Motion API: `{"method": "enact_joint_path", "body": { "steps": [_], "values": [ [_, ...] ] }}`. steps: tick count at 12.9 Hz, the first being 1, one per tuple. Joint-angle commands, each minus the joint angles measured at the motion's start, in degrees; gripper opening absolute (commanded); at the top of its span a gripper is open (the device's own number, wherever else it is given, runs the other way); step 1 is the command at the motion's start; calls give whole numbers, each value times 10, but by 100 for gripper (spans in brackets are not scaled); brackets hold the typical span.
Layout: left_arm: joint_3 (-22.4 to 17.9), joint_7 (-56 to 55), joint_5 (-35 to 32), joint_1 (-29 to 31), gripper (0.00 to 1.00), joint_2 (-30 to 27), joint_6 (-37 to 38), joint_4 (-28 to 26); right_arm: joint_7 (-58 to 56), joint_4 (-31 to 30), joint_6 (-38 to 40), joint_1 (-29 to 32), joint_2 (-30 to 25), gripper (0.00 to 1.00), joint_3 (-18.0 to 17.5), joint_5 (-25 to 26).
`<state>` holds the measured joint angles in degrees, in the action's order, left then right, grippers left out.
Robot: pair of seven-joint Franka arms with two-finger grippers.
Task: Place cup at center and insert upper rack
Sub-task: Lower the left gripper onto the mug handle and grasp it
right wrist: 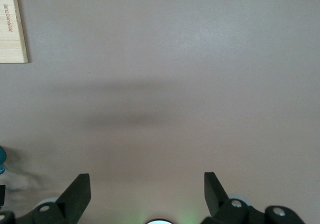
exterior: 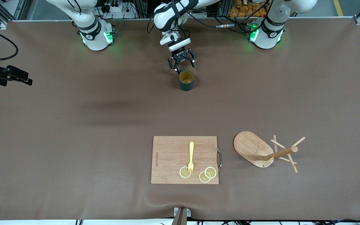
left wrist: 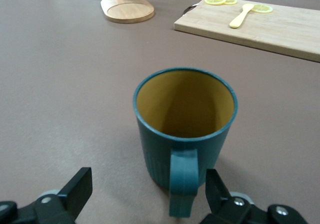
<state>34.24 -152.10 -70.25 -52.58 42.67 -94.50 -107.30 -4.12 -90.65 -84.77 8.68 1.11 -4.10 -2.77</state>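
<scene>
The dark teal cup (exterior: 186, 80) stands upright on the brown table, midway between the two arm bases. In the left wrist view the cup (left wrist: 185, 114) shows its tan inside and its handle pointing at the gripper. My left gripper (exterior: 182, 66) is open and low by the cup, with the handle between its fingers (left wrist: 80, 186) and not touching them. The wooden mug tree (exterior: 252, 148) stands upright on its base, nearer the front camera toward the left arm's end; its base also shows in the left wrist view (left wrist: 127, 8). My right gripper (right wrist: 147, 184) is open and empty over bare table.
A wooden cutting board (exterior: 184, 159) with a yellow fork (exterior: 191, 156) and lemon slices (exterior: 206, 174) lies beside the mug tree, near the table's front edge. A black device (exterior: 8, 75) juts in at the right arm's end.
</scene>
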Motion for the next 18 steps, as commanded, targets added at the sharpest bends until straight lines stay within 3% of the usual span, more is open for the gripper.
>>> {"method": "enact_joint_path", "body": {
  "steps": [1, 4, 7, 18],
  "values": [
    [-1, 5, -25, 3, 92, 3, -5, -4, -8, -11, -2, 12, -13, 100, -6, 2],
    [-1, 9, -25, 3, 80, 11, -5, -3, -8, -9, -3, 12, -13, 100, -6, 10],
    [-3, 21, -29, 4, 75, 14, -5, 2, -8, -8, -2, 12, -15, 100, -7, 29],
    [-14, 43, -31, 3, 11, 27, -5, 31, -8, -8, -1, 12, -15, 100, -7, 28]
  ]
}}
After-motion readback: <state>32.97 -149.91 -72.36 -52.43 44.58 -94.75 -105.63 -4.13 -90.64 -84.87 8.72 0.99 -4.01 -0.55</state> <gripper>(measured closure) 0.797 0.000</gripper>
